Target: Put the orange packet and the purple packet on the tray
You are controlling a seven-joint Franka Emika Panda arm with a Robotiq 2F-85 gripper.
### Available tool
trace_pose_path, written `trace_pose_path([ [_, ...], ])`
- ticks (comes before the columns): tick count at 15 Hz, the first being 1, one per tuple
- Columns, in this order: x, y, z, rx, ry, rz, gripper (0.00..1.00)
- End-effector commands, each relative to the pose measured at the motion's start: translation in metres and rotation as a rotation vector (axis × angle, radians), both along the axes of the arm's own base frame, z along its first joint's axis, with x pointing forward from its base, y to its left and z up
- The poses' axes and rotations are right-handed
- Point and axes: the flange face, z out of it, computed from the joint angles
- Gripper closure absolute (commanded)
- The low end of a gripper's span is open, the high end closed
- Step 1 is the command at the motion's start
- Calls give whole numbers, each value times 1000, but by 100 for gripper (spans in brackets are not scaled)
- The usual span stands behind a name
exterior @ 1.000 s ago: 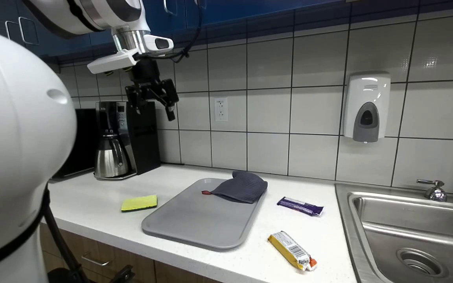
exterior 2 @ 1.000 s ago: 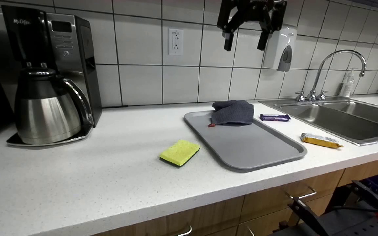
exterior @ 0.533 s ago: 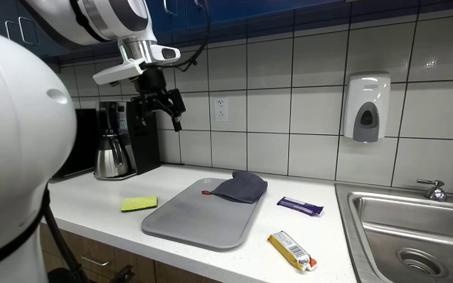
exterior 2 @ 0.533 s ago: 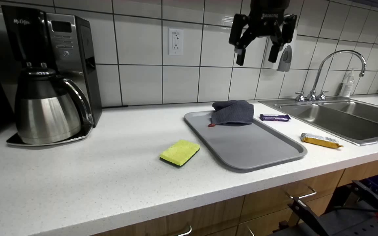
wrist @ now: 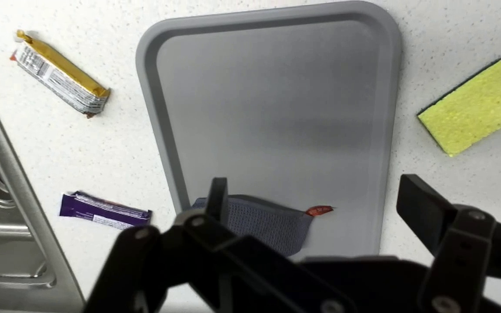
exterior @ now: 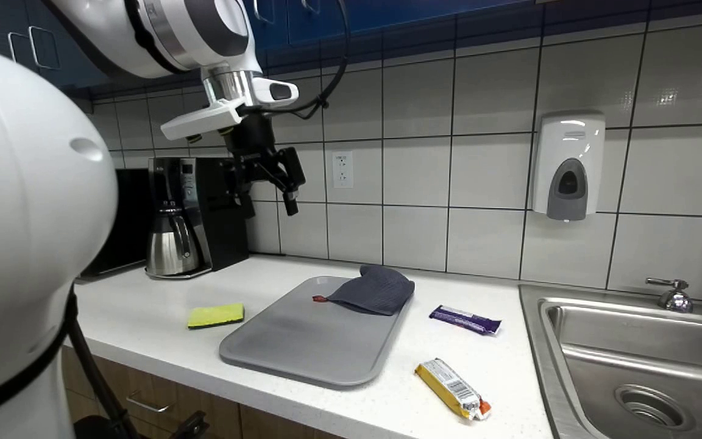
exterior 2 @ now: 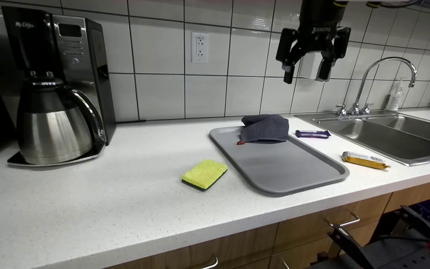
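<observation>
The orange packet (exterior: 452,390) lies on the counter beside the tray, on its sink side. It also shows in an exterior view (exterior 2: 364,160) and in the wrist view (wrist: 61,74). The purple packet (exterior: 465,320) lies apart from it, nearer the wall; it also shows in an exterior view (exterior 2: 312,134) and in the wrist view (wrist: 105,211). The grey tray (exterior: 302,341) lies flat on the counter; its bare surface also shows in the wrist view (wrist: 272,100). My gripper (exterior 2: 306,76) is open and empty, high above the counter. In the wrist view its fingers (wrist: 218,198) stand wide apart.
A dark grey-blue cloth (exterior 2: 265,128) with a red tag lies on the tray's wall end. A yellow sponge (exterior 2: 205,174) lies on the tray's other side. A sink (exterior: 649,366) lies beyond the packets. A coffee maker (exterior 2: 58,89) and a soap dispenser (exterior: 570,164) are near the wall.
My gripper has moved right and downward in both exterior views, staying open. The packets, tray, cloth and sponge have not moved.
</observation>
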Motion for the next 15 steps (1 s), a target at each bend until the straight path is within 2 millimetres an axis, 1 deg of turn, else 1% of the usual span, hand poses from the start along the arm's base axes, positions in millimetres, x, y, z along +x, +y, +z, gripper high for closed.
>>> trace_pose_path([
  [1, -9, -25, -6, -19, -18, 33, 0],
  [5, -9, -47, -21, -29, -38, 47, 0],
  [9, -9, -65, -30, -24, -43, 48, 0],
  [10, -1, -67, -25, -21, -38, 46, 0],
  [11, -3, -71, -27, -9, -16, 54, 0],
  [12, -3, -62, -28, -7, -21, 28, 0],
  [15, -3, -67, -29, -3, -16, 34, 0],
])
